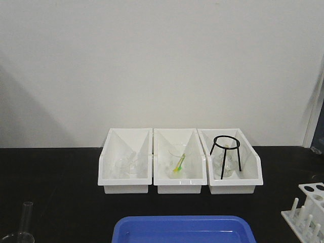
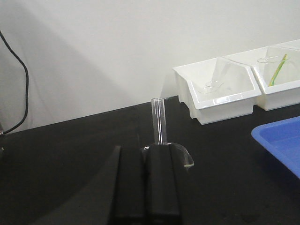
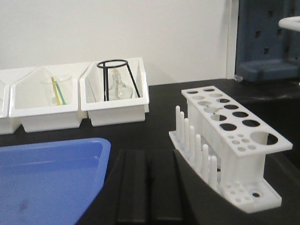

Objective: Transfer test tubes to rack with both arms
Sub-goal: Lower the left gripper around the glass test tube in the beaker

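Note:
One clear test tube (image 2: 159, 121) stands upright in a glass beaker (image 2: 183, 155) on the black table, just beyond my left gripper (image 2: 144, 150). That gripper's jaws are together and hold nothing. The tube also shows at the bottom left of the front view (image 1: 26, 216). The white rack (image 3: 234, 136), with round holes and a row of pegs, stands empty just right of my right gripper (image 3: 149, 153), whose jaws are together and empty. The rack also shows at the bottom right of the front view (image 1: 310, 207). Neither arm shows in the front view.
Three white bins (image 1: 179, 182) stand in a row at the back by the wall, holding glassware, a yellow-green stick and a black wire tripod (image 1: 226, 152). A blue tray (image 1: 185, 230) lies at the front centre, between beaker and rack.

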